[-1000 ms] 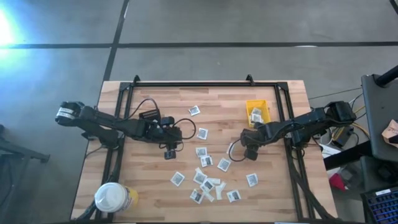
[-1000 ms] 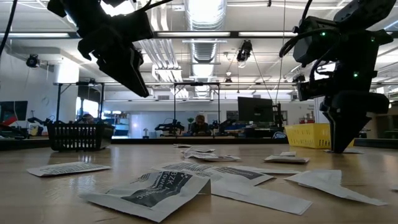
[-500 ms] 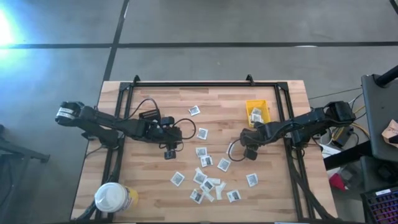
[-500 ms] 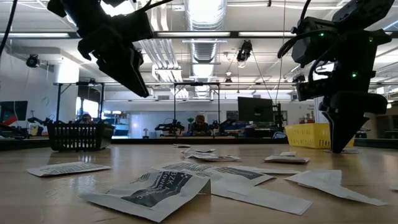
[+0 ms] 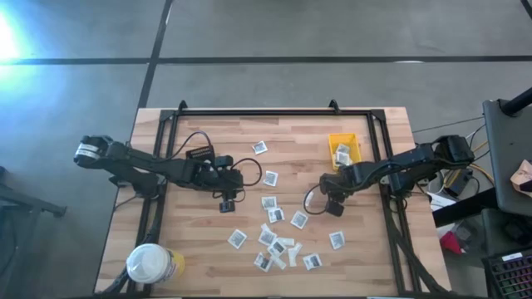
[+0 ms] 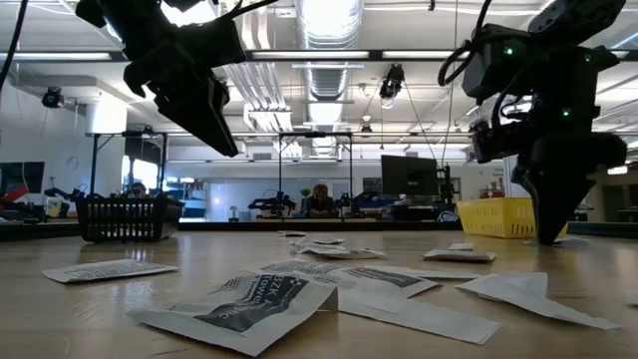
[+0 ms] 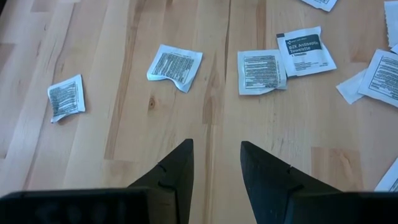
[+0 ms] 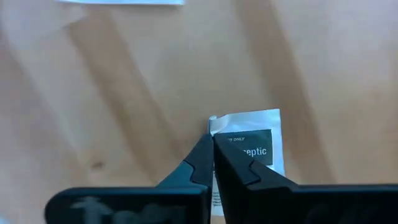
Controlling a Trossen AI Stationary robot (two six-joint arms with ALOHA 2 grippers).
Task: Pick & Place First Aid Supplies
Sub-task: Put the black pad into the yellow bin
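Wooden bench (image 5: 199, 124) carries scattered first aid supplies (image 5: 274, 239) — the right end effector (image 5: 333, 205) points down with fingers pressed together on one packet (image 8: 252, 144). The left end effector (image 5: 226, 202) hovers above bare wood, fingers spread.

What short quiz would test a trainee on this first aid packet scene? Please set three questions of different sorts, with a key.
1. Fill in: the yellow bin already holds a few ____.
2. True or false: the left gripper is shut on a packet.
3. Choose: the right gripper's shut tips are A) at the edge of a packet lying on the wood, B) inside the yellow bin, C) out past the table's edge.

Key:
1. packets.
2. False: it is open and empty above bare wood.
3. A.
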